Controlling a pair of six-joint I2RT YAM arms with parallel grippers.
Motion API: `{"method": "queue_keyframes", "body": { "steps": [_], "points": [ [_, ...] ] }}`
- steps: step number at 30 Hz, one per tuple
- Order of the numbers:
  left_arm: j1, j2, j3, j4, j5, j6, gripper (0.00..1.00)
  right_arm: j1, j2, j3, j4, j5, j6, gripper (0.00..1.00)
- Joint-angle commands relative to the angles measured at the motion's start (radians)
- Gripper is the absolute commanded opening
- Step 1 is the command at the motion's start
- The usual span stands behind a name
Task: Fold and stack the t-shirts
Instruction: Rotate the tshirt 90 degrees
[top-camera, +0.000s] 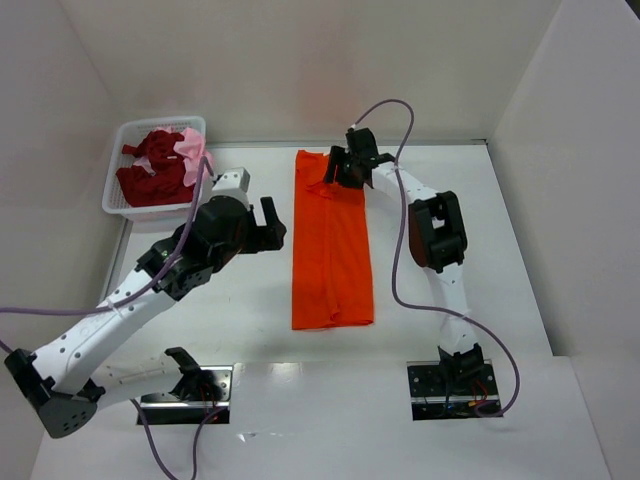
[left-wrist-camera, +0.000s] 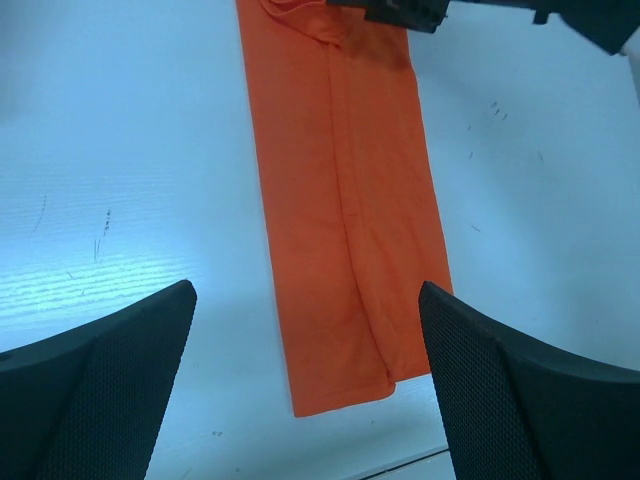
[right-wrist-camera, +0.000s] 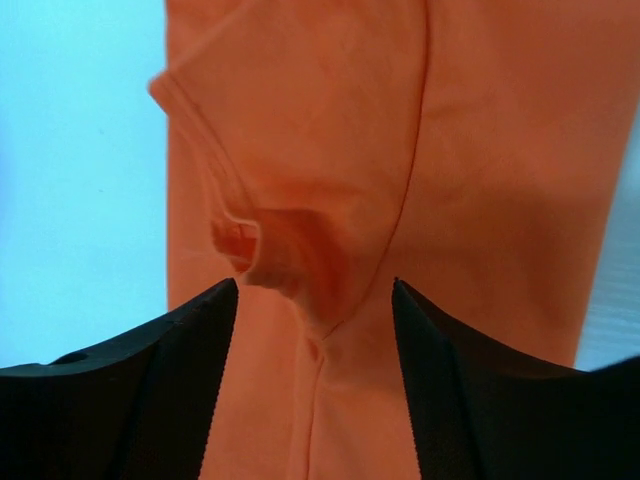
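1. the orange t-shirt (top-camera: 332, 260) lies flat on the surface (top-camera: 240, 310), folded into a long narrow strip. it goes from near the far edge toward the near edge, about in the middle.
2. the right hand (top-camera: 337, 170) is low over the far end of this strip, at the collar. a raised fold of cloth stands between its two fingers (right-wrist-camera: 170, 390), but we cannot tell if they clench it.
3. the left hand (top-camera: 272, 222) is released, fingers wide, above the bare surface just left of the strip and apart from it.
4. in the far left corner a white basket (top-camera: 113, 178) holds a dark red t-shirt (top-camera: 150, 182) and a pale pink t-shirt (top-camera: 192, 146), both crumpled.
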Motion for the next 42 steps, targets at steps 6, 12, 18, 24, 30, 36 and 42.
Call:
{"method": "queue_keyframes", "body": {
  "steps": [6,12,18,24,30,36,42],
  "points": [
    [0.006,-0.040,-0.038,0.045,0.001,-0.046,1.00,0.004,0.054,0.077,0.057,-0.042,-0.017,0.48],
    [0.006,-0.021,-0.049,0.056,0.019,-0.037,1.00,0.034,0.063,0.086,0.057,-0.048,-0.036,0.41],
    [0.015,0.008,-0.058,0.076,0.038,-0.026,1.00,0.066,0.054,0.038,0.094,-0.111,-0.098,0.44],
    [0.015,0.017,-0.058,0.085,0.056,-0.017,1.00,0.075,0.063,0.029,0.103,-0.174,-0.129,0.44],
    [0.015,-0.010,-0.067,0.074,0.056,-0.017,1.00,0.075,0.083,0.040,0.020,-0.171,-0.171,0.46],
    [0.015,-0.030,-0.076,0.074,0.056,-0.017,1.00,0.075,0.057,0.054,-0.044,-0.065,-0.172,0.52],
    [0.015,-0.030,-0.085,0.074,0.056,-0.017,1.00,0.054,0.098,0.064,-0.093,-0.029,-0.142,0.52]
  ]
}}
